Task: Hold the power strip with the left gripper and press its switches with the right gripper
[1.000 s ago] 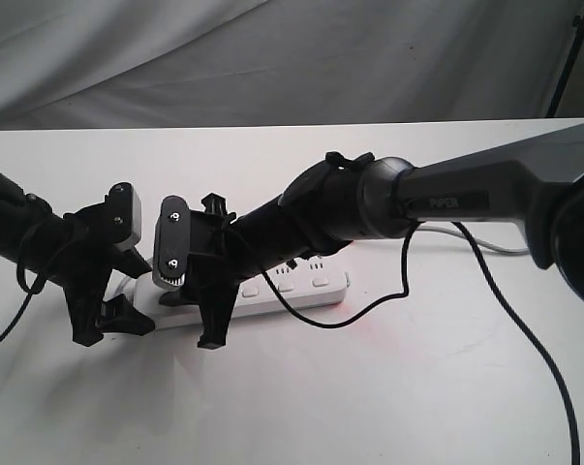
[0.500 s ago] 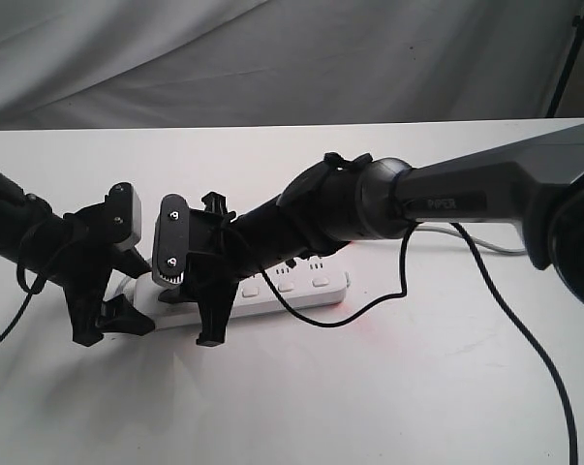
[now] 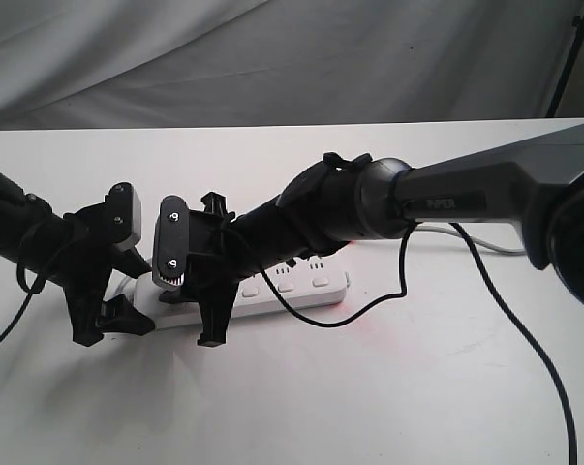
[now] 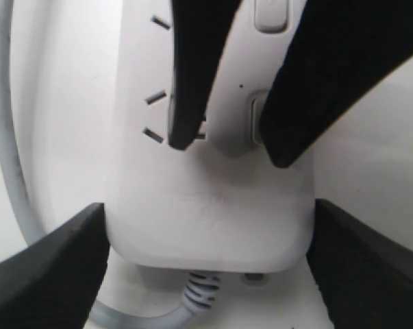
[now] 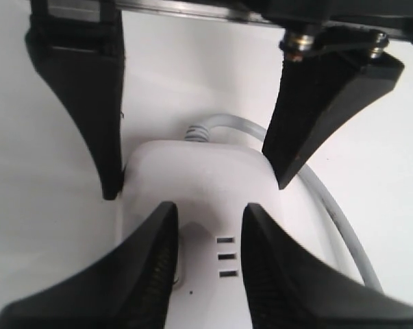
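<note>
Exterior view. Shows the power strip [image 3: 301,288] flat on the table [image 3: 417,387], the left gripper [image 3: 107,325] astride its cord end and the right gripper [image 3: 195,315] down just beside, hiding the nearest of the switches [image 3: 287,286].

Left wrist view. Puts the left jaws against both long sides of the strip, apparently clamping it, though the edges blur. Catches the right fingers [image 4: 189,68] slightly parted, empty, one tip over the end switch.

Right wrist view. Confirms that narrow, empty gap. Suggests the hold is made and pressing is in hand at the end switch; no telling how many others are done.
</note>
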`<state>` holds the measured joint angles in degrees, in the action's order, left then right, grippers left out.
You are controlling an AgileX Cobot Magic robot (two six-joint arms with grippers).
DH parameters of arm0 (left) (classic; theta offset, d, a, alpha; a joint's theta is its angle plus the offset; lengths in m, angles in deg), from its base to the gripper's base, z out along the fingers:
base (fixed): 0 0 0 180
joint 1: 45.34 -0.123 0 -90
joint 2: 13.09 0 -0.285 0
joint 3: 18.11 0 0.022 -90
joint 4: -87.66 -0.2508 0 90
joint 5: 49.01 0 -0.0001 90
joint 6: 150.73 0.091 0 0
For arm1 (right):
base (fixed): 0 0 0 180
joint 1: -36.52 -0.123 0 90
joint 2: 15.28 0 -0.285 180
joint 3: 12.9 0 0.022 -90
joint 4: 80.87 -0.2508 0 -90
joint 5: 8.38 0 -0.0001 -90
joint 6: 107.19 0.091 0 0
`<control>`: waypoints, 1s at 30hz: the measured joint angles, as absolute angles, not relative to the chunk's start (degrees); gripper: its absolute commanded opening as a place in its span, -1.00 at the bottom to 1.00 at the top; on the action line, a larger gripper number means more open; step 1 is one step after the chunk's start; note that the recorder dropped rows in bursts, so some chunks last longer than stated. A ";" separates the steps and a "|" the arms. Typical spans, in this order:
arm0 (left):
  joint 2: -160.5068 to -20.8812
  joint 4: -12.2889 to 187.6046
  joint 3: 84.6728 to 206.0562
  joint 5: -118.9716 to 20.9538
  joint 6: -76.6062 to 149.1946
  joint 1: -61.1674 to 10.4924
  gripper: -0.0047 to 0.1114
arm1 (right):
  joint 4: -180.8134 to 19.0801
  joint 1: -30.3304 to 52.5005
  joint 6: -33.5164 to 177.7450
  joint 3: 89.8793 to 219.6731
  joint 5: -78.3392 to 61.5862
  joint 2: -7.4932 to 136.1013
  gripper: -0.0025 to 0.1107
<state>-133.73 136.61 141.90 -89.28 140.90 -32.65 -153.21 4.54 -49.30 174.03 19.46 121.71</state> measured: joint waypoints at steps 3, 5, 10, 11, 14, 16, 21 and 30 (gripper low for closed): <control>-133.73 136.61 141.90 -89.28 140.90 -32.65 0.27 | -152.94 4.54 -49.30 174.03 19.46 121.71 -0.41; -133.73 136.61 141.90 -89.28 140.90 -32.65 0.27 | -152.55 4.54 -49.30 174.12 19.46 121.71 -0.41; -133.73 136.61 141.90 -89.28 140.90 -32.65 0.27 | -152.11 4.54 -49.30 174.16 19.46 122.05 -0.41; -133.73 136.61 141.90 -89.28 140.90 -32.65 0.27 | -151.97 4.54 -49.30 174.16 19.46 122.05 -0.41; -133.73 136.61 141.90 -89.28 140.90 -32.65 0.27 | -151.70 4.54 -49.30 174.25 19.46 122.05 -0.41; -133.73 136.61 141.90 -89.28 140.90 -32.65 0.27 | -151.70 4.54 -49.30 174.25 19.46 122.21 -0.41; -133.73 136.61 141.90 -89.28 140.90 -32.65 0.27 | -151.55 4.54 -49.30 174.39 19.46 122.43 -0.41; -133.73 136.61 141.90 -89.28 140.90 -32.65 0.27 | -149.91 4.54 -49.19 174.66 19.46 122.43 -0.41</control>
<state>-133.73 136.61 141.90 -89.28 140.90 -32.65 -149.91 4.54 -49.19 174.66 19.46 122.43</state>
